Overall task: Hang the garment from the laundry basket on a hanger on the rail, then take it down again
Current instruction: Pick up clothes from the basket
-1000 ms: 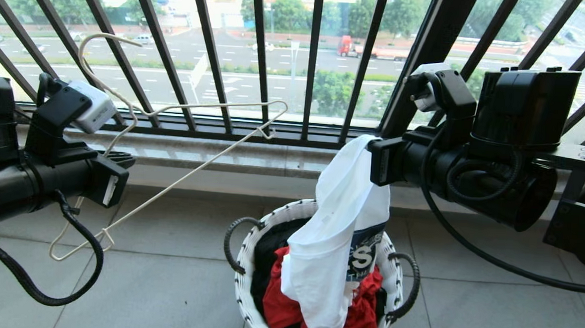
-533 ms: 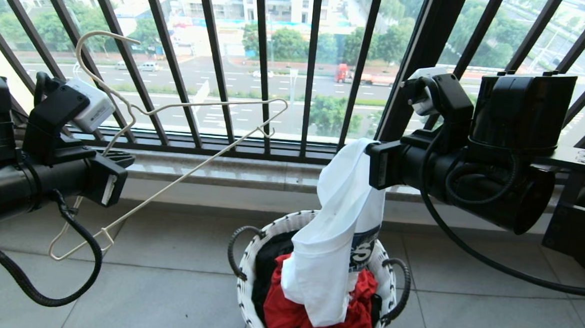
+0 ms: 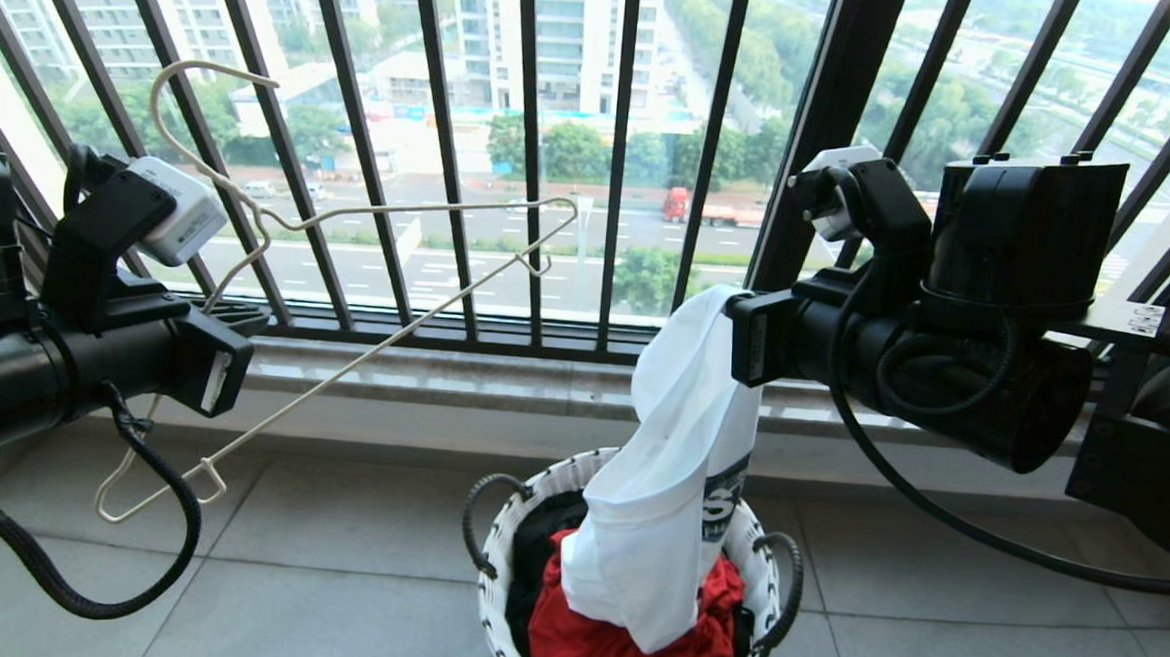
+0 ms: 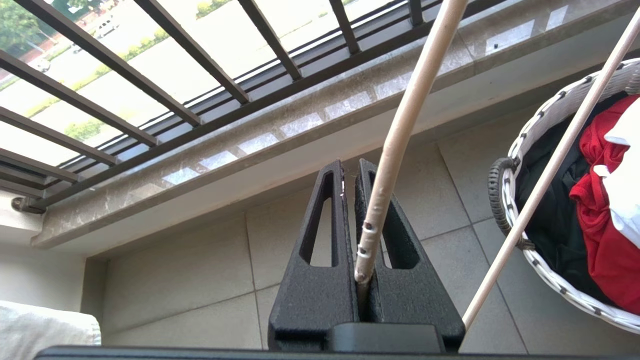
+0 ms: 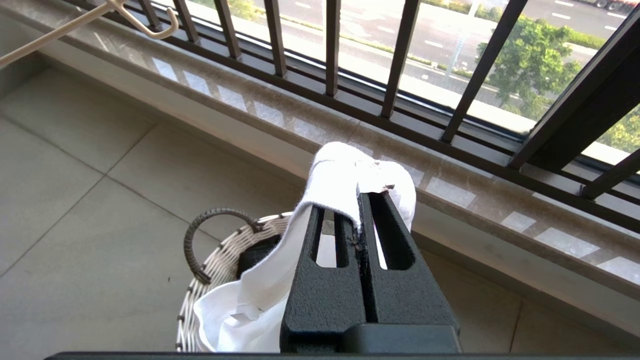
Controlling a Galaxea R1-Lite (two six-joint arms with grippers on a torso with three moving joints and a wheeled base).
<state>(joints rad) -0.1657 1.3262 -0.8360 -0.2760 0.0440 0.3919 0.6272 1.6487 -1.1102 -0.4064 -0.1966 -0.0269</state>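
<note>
My right gripper (image 3: 736,311) (image 5: 361,197) is shut on a top fold of the white garment (image 3: 673,473) (image 5: 340,170). The garment hangs down with its lower end still inside the laundry basket (image 3: 492,574) (image 5: 220,255), part of its dark blue print showing. At the left, my left gripper (image 3: 240,320) (image 4: 350,167) is shut on the cream wire hanger (image 3: 373,352) (image 4: 407,130). The hanger is tilted, with its hook up by the window bars and one end low near the floor. The rail is out of view.
A red cloth (image 3: 628,651) and a black shirt (image 3: 534,546) lie in the basket under the garment. Behind it run a stone sill (image 3: 502,374) and a black window guard of vertical bars (image 3: 614,150). Grey floor tiles (image 3: 332,576) surround the basket.
The camera has risen and the whole scene has slid down in the head view. Both arms keep their grip, and the garment still hangs with its lower end in the basket.
</note>
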